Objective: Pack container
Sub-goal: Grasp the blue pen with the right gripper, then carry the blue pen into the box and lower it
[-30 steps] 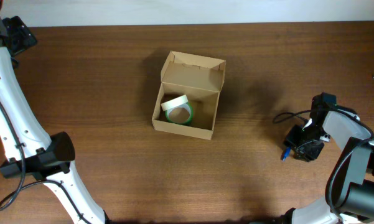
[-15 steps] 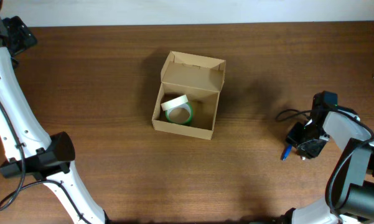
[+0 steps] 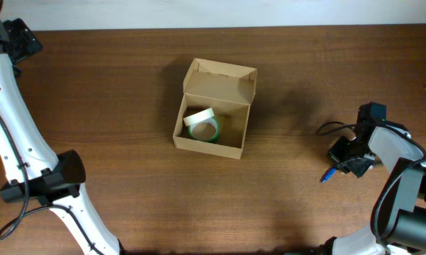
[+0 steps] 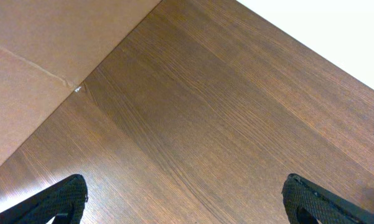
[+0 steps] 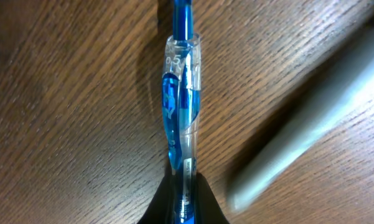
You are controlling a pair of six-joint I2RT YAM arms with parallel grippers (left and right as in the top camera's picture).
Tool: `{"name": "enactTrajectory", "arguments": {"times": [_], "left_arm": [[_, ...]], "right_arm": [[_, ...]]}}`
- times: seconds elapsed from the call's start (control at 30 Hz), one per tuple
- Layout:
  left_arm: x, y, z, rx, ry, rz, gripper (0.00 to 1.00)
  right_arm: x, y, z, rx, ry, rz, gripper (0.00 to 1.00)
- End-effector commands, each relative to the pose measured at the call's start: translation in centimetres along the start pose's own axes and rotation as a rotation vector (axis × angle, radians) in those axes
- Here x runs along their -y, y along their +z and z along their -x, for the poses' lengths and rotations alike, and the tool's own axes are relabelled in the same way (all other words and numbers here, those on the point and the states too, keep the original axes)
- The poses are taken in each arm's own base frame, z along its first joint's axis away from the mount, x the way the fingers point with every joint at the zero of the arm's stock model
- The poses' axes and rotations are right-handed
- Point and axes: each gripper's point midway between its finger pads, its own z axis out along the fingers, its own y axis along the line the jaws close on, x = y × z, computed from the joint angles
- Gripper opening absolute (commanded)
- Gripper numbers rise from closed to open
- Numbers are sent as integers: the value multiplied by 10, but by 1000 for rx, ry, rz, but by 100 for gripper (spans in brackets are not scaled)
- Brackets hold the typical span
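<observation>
Pinching the blue pen (image 5: 180, 106) shut, the right claw (image 5: 185, 208) likely prepares its transfer into the open box (image 3: 206, 145); the left claw (image 4: 187, 202) stands wide.

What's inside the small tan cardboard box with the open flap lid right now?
A white block and a green tape roll lie at the left of the tan cardboard box; the rest of the floor looks bare. The near wall hides the floor strip just behind it.

faint digits "05" on the clear barrel of the blue pen (image 5: 182, 106)
</observation>
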Motion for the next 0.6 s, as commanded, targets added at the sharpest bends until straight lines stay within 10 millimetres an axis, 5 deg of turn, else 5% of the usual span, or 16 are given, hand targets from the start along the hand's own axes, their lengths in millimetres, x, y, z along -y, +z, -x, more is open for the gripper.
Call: {"name": "enactTrajectory", "arguments": {"times": [0.0, 0.3, 0.57], "left_arm": [[-5, -10, 2, 16, 2, -2, 100], [-5, -10, 2, 16, 2, -2, 100], [-5, -10, 2, 16, 2, -2, 100]], "right_arm": [[-14, 7, -11, -55, -4, 71, 4], [-41, -14, 11, -1, -111, 185, 4], [-75, -102, 46, 138, -354, 232, 4]]}}
